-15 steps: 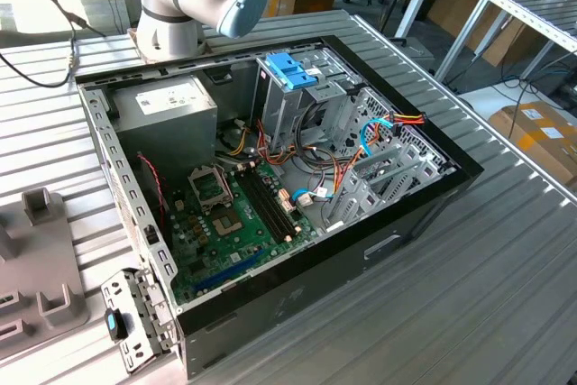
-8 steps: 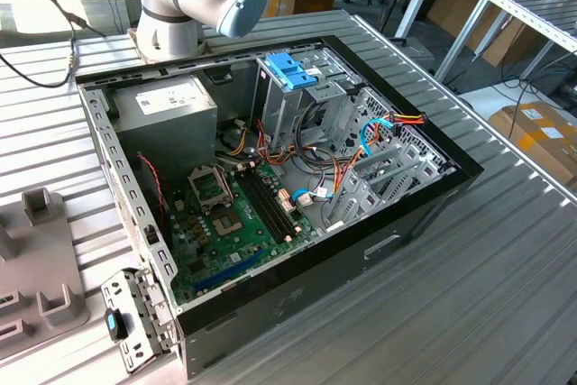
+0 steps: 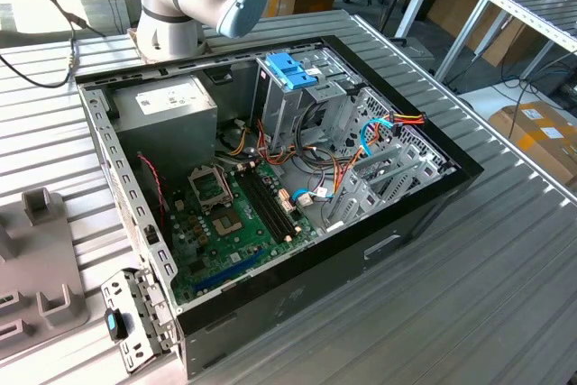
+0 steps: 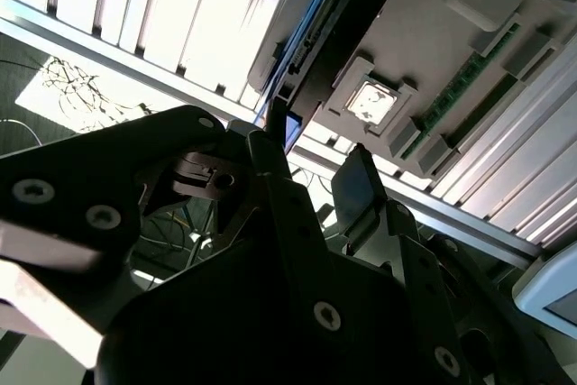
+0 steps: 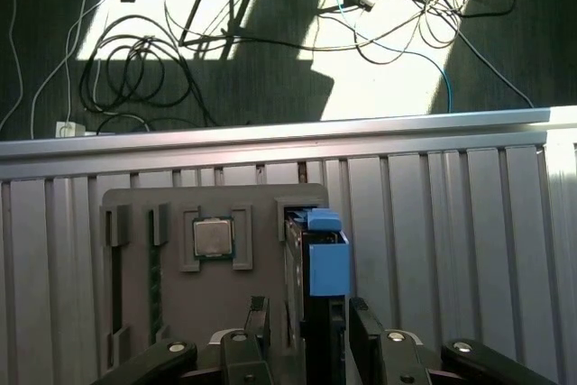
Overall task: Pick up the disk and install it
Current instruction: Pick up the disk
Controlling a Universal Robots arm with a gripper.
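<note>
The disk (image 5: 315, 254) stands on edge in a slot of a grey holder block (image 5: 144, 209), its blue side rail (image 5: 328, 268) facing the camera in the first wrist view. My gripper (image 5: 311, 326) is open, with one dark finger (image 5: 259, 317) on each side of the disk's near end and small gaps to the disk. In the second wrist view the disk (image 4: 325, 51) lies just beyond my gripper (image 4: 311, 173). The open computer case (image 3: 424, 200) holds a metal drive cage with a blue handle (image 3: 290, 69).
A processor chip (image 5: 214, 239) sits in the holder beside the disk, and a memory stick (image 4: 469, 69) lies further along. The ribbed table's edge (image 5: 270, 132) runs close behind, with cables on the floor. A grey power-supply box (image 3: 167, 105) fills a case corner.
</note>
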